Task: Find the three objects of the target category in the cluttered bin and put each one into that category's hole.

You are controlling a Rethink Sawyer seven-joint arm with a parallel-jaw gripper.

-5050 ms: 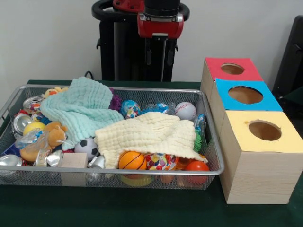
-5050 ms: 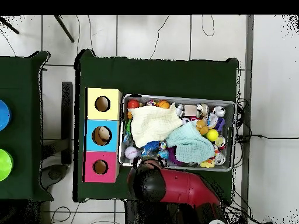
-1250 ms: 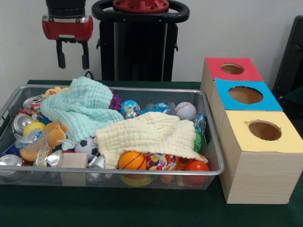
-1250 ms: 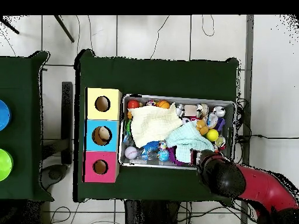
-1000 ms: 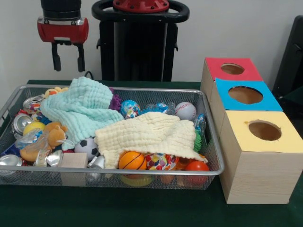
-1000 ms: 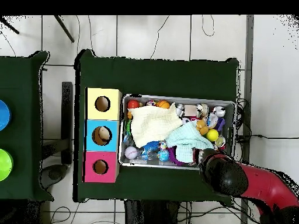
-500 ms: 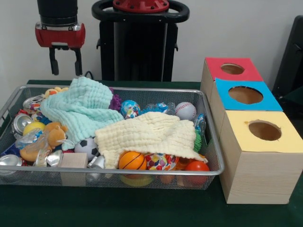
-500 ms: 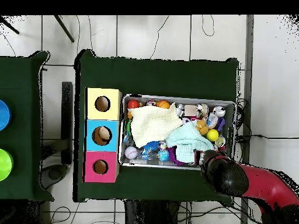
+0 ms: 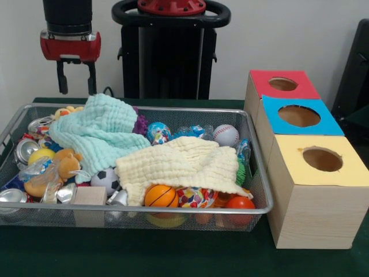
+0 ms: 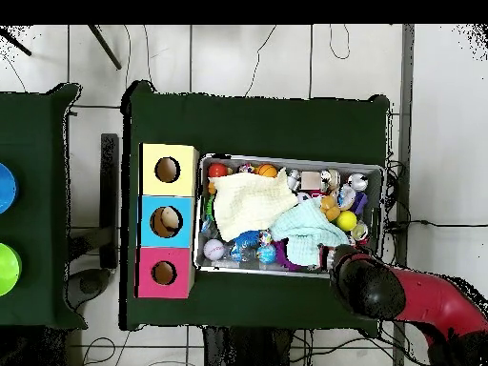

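My gripper [image 9: 75,90] hangs open and empty above the far left corner of the wire bin [image 9: 173,109], just behind the mint cloth [image 9: 98,135]. In the overhead view the arm's wrist [image 10: 363,283] covers the gripper at the bin's [image 10: 286,158] lower right corner. A cream cloth [image 9: 181,164] lies over the bin's middle. Showing around the cloths are a basketball [image 9: 161,196], a soccer ball [image 9: 105,179], a baseball [image 9: 225,135], a red ball [image 9: 240,203] and a yellow ball [image 9: 40,154]. Whatever lies beneath the cloths is hidden.
Three wooden boxes stand in a row right of the bin, with a red top [image 9: 262,81], a blue top [image 9: 331,122] and a yellow top [image 9: 353,168], each with a round hole. Cans [image 9: 26,149], a plush toy [image 9: 64,164] and a wooden block [image 9: 90,196] crowd the bin's left end.
Five seconds ago the gripper was above the bin's far right part. It has swung to the far left corner, and in the last second drifted a little further left and lower, still open.
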